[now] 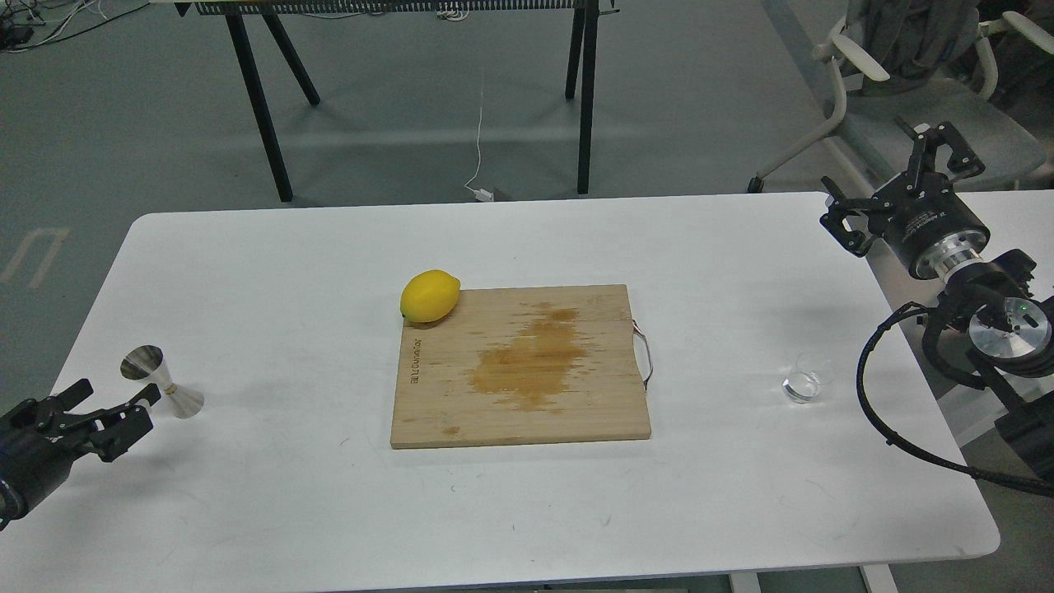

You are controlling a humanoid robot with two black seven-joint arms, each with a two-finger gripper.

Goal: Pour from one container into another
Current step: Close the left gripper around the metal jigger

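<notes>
The tumbler (pixel 801 385) stood upright on the right part of the white table (pixel 288 511), clear and hard to make out against the top, with bare surface all round it. To the left of it lay a wooden board (pixel 576 412), set flat near the middle, a dark stain (pixel 531 362) spread over its centre and a thin metal handle (pixel 645 354) on its right edge, the edge nearest the tumbler. A lemon (pixel 429 296) rested on the board's far left corner, partly overhanging it.

The jigger (pixel 163 382) stood well apart from all of this, near the table's left edge, tilted in the view with its upper cone open toward the left. The whole board lay between jigger and tumbler.

The left gripper (pixel 113 409) hovered just beside the jigger, its fingers apart and holding nothing; one fingertip reached close to the jigger's waist, though whether it touched could not be told. The right gripper (pixel 893 173) was raised above the table's far right corner, fingers spread wide and empty, well away from the tumbler.

Beyond the table stood a black-legged bench (pixel 272 107) and a chair (pixel 914 107).
</notes>
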